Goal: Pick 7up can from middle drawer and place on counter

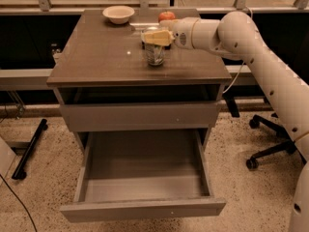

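Note:
The 7up can, with a silver top and a greenish label, stands upright on the counter, right of its middle. My gripper reaches in from the right on the white arm and is shut on the can's top. The middle drawer is pulled out wide below the counter, and its grey inside holds nothing.
A white bowl and a red apple sit at the counter's back edge behind the can. A shut drawer front lies above the open drawer. An office chair base stands to the right, and a black bar lies on the floor to the left.

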